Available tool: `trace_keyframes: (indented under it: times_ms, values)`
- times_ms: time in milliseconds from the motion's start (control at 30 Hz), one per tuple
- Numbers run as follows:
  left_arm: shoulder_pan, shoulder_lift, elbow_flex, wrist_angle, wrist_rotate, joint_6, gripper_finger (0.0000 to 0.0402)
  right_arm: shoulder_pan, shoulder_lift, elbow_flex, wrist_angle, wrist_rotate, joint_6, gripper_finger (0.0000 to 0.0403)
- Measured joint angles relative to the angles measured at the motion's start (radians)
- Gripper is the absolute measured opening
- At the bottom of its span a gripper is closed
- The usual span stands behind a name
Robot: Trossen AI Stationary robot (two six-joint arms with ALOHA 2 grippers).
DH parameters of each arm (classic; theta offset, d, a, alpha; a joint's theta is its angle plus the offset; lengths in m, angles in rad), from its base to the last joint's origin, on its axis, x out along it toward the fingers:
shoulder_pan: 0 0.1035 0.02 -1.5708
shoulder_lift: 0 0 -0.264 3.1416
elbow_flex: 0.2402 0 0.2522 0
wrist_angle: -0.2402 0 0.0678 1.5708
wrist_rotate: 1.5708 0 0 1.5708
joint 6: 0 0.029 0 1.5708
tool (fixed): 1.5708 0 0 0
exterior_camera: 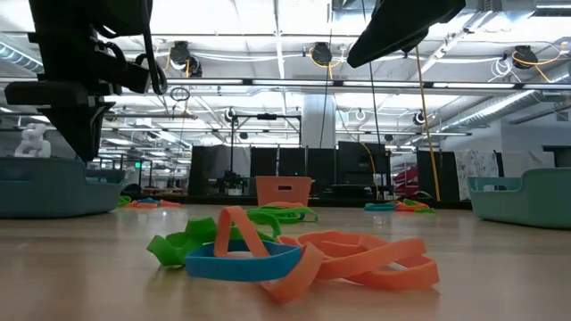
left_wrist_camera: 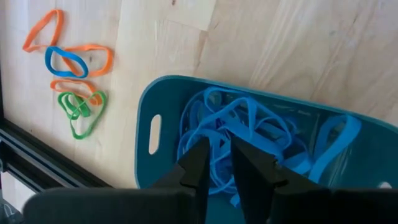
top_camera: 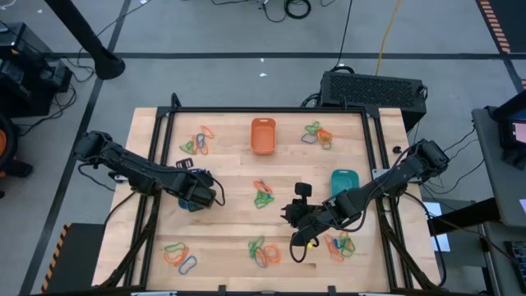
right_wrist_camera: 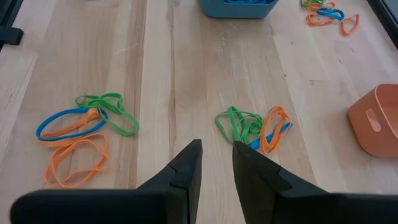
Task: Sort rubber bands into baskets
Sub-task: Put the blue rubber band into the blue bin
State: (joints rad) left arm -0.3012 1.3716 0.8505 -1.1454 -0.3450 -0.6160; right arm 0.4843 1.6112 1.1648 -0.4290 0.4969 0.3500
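Here, no writing reads; left fingers (left_wrist_camera: 216,163) and right fingers (right_wrist_camera: 216,163) stand slightly apart, empty.

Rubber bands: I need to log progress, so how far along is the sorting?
Done: the blue basket holds a heap of blue bands. In hand: the left hand hovers over that basket, empty, jaws slightly apart. Left: mixed piles lie across the table; the orange basket looks empty.

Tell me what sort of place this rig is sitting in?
Most likely an indoor robotics lab or workshop. The wooden table stands on a grey floor with loose cables, the open ceiling shows ducts and hanging cable reels, and dark equipment racks line the room behind.
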Motion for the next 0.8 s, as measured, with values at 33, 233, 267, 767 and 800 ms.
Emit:
trace_keyframes:
  times_ms: [33,233,267,767,800]
  values:
    - [0.000,0.000,0.000,0.001,0.000,-0.001,0.0074,0.000,0.000,0.000,0.000,0.000,0.000,0.0082]
    - [0.000,0.001,0.011,0.012,0.010,-0.005,0.0075,0.000,0.000,0.000,0.000,0.000,0.000,0.0082]
    - [0.000,0.001,0.021,0.011,0.011,-0.001,0.0075,0.000,0.000,0.000,0.000,0.000,0.000,0.0082]
    - [0.052,-0.002,0.159,0.174,-0.179,0.227,0.0075,0.003,0.000,0.000,-0.011,0.033,-0.059,0.0082]
    - [0.085,-0.005,0.159,0.168,-0.178,0.225,0.0075,0.003,0.000,0.000,-0.019,0.042,-0.060,0.0082]
